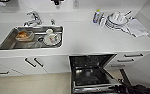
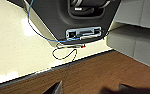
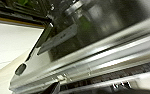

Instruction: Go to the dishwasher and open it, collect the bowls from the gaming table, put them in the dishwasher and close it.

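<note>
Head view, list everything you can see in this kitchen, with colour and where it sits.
dishwasher: one, steel with dark interior, door open, under the counter.
sink: one, steel, set in the counter's left part, with dishes inside.
faucet: one, chrome, behind the sink.
bottle: one, blue and white, on the counter at the back.
white dishes: a stack, beside the bottle.
cloth: one, white, right of the dishes.
cabinet fronts: white, dark handles, beside the dishwasher.
right arm: dark, by the dishwasher door.
</note>
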`<state>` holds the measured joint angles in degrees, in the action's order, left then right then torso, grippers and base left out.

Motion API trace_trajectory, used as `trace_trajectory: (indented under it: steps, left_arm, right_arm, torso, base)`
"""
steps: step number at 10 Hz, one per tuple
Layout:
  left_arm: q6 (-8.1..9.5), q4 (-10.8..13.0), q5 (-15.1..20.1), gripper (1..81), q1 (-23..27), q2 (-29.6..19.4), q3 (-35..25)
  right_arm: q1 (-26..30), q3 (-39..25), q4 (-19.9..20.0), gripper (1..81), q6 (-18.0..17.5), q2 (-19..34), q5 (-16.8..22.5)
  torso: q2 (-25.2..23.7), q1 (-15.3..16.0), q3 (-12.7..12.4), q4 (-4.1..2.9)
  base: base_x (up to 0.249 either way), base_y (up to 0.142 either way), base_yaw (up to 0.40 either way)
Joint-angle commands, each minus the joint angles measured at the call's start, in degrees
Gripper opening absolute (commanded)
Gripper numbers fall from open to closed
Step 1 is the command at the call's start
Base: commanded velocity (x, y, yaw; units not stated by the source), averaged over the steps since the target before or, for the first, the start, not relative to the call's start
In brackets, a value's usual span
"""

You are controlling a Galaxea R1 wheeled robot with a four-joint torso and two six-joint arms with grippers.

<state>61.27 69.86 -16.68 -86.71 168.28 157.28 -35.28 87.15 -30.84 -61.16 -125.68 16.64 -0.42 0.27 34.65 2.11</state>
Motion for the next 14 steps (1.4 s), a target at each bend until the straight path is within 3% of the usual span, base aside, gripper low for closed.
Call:
trace_trajectory:
  steps: [1, 3, 4, 6, 11, 14]
  left_arm:
    - [-0.27, 0.1, 2.4, 81.1, -2.4, -0.6, 0.5]
    - [-0.27, 0.2, 2.4, 81.1, -2.2, -0.5, 0.6]
    - [-0.27, 0.2, 2.4, 81.1, -2.0, -0.5, 0.6]
    - [-0.36, 0.1, 2.4, 81.1, -1.9, -0.6, 0.6]
    - [-0.36, 0.2, 2.4, 81.1, -1.6, -0.7, 0.6]
    - [-0.36, 0.2, 2.4, 81.1, -1.4, -0.7, 0.6]
  right_arm:
    - [-9.0, -6.5, 0.2, 81.1, 3.3, 7.9, 2.0]
    - [-16.2, -3.7, -0.5, 81.1, 5.3, 6.1, 0.7]
    - [-20.0, -0.8, -0.7, 81.1, 6.2, 3.8, -0.9]
    - [-26.6, 7.3, -0.9, 81.1, 7.1, -1.3, -5.4]
    - [-34.6, 16.5, -3.3, 81.1, 7.9, -9.9, -7.5]
    - [-39.6, 24.4, -3.1, 81.1, 9.1, -14.7, -13.1]
  torso:
    - [0.0, 0.0, 0.0, 0.00]
    - [0.0, 0.0, 0.0, 0.00]
    - [-5.7, 3.7, 0.0, 0.00]
    - [-6.7, 4.2, 0.0, 0.00]
    - [-16.2, 10.2, 0.0, 0.00]
    - [-22.1, 13.8, 0.0, 0.00]
  base:
    - [0.000, 0.000, 0.000]
    - [0.000, 0.000, 0.000]
    - [0.000, 0.000, 0.000]
    - [0.000, 0.000, 0.000]
    - [0.000, 0.000, 0.000]
    - [0.000, 0.000, 0.000]
